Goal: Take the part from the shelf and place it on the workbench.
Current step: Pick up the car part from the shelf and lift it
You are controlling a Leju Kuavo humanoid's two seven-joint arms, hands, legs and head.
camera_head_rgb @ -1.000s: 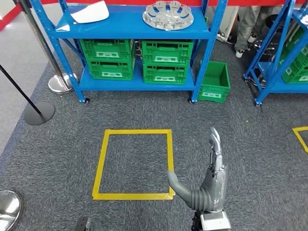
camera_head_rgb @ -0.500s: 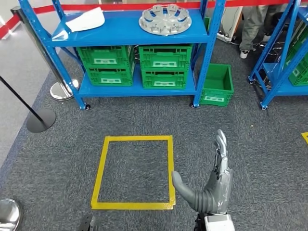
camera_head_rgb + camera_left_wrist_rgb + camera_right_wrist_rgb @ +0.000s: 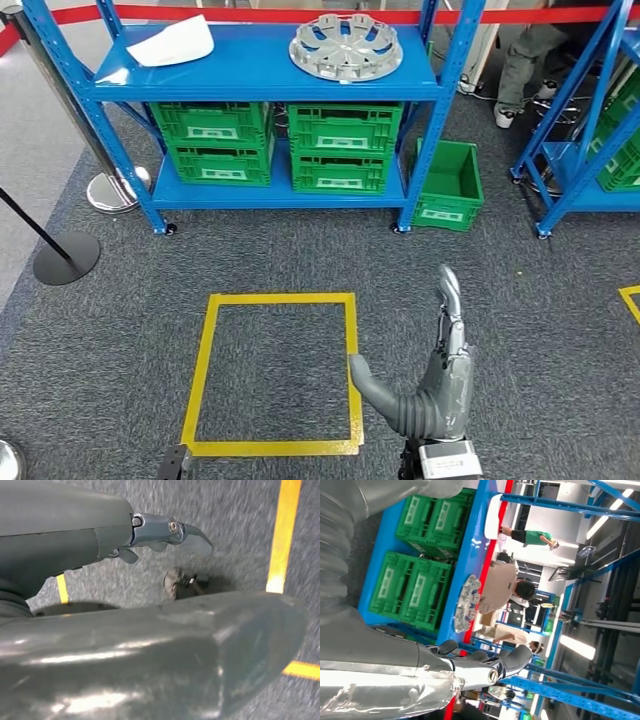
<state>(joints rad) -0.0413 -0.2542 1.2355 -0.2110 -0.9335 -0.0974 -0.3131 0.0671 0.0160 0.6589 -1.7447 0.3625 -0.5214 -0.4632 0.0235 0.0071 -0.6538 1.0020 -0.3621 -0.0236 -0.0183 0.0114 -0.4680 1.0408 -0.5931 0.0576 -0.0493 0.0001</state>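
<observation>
Head view. The whole picture has slid compared with half a second ago: the blue shelf (image 3: 264, 80) sits a touch nearer and more square-on, and the yellow floor square (image 3: 275, 372) lies lower in the frame. That is the camera moving with the robot's walk, not the things themselves. The part, a silver wheel cover (image 3: 346, 47), lies flat on the shelf's top board, to the right of a white sheet (image 3: 172, 42), above the green crates (image 3: 281, 143). The right hand (image 3: 430, 375) is raised in front of the body, well short of the shelf, fingers straight and apart, thumb out to the side, holding nothing. Its pose is about as it was a second ago.

Left wrist view. The left hand (image 3: 113, 630) hangs over grey carpet beside yellow tape. Thumb and one metal fingertip (image 3: 181, 532) stand apart, nothing between them.

Right wrist view. Looks past the empty right hand toward the shelf; the wheel cover (image 3: 465, 602) lies on the top board, crates beneath. People (image 3: 505, 587) stand beyond the shelf.

Judgement: still in the approach. The robot must close on the shelf before any reach; pickup not begun.
</observation>
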